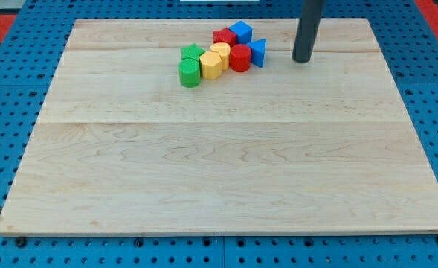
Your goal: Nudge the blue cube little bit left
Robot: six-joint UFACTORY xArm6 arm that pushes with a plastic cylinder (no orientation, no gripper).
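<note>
The blue cube (241, 32) sits at the top of a tight cluster of blocks on the wooden board (226, 171), near the board's top edge. My tip (302, 59) stands to the view's right of the cube, a little lower, apart from every block; it is a plain rod, so nothing opens or closes. Touching the cube at its left is a red block (224, 36). Below the cube is a red cylinder (239, 58), with a blue wedge (258, 52) just right of it

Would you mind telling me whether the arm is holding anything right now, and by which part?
Nothing is held. My tip rests on the board, apart from the blue cube, to its right in the view.
</note>
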